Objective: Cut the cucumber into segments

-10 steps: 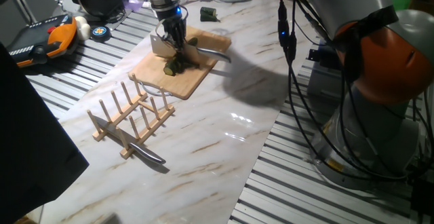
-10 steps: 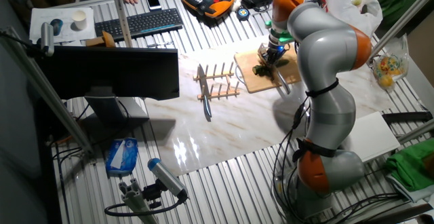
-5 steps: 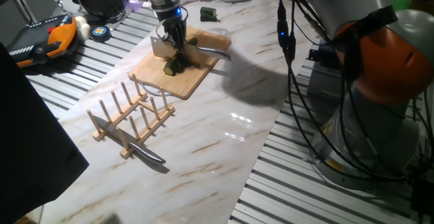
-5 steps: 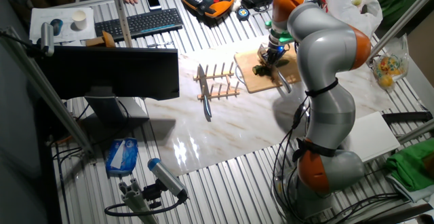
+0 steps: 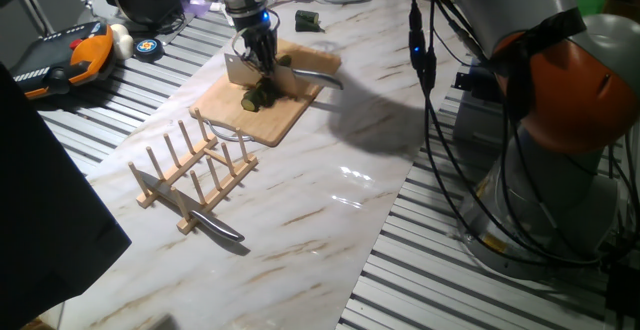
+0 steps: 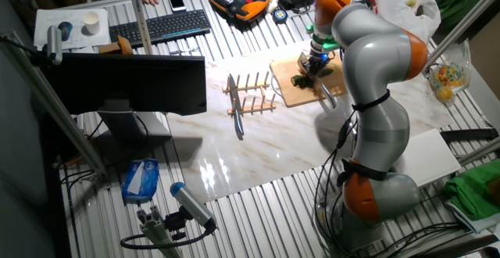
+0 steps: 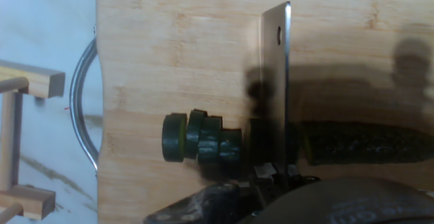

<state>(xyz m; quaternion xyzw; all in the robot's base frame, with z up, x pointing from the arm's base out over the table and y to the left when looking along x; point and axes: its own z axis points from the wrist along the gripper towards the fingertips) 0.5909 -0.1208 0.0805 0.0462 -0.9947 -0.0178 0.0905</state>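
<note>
In the hand view the cucumber lies across the wooden board, its pale cut end close to the right of a cleaver blade. Several segments lean together left of the blade. My gripper is shut on the cleaver, and the blade stands edge-down between the cucumber and the segments. In one fixed view the gripper is over the board, with the blade beside it and the segments below. The gripper also shows in the other fixed view.
A small dark green stub lies beyond the board. The cleaver's grey metal handle sticks out over the board's right edge. A wooden rack holds a knife. The robot base stands to the right. The board's wire loop faces the rack.
The gripper and the cleaver have shifted only very slightly. The cucumber and the segments lie as before.
</note>
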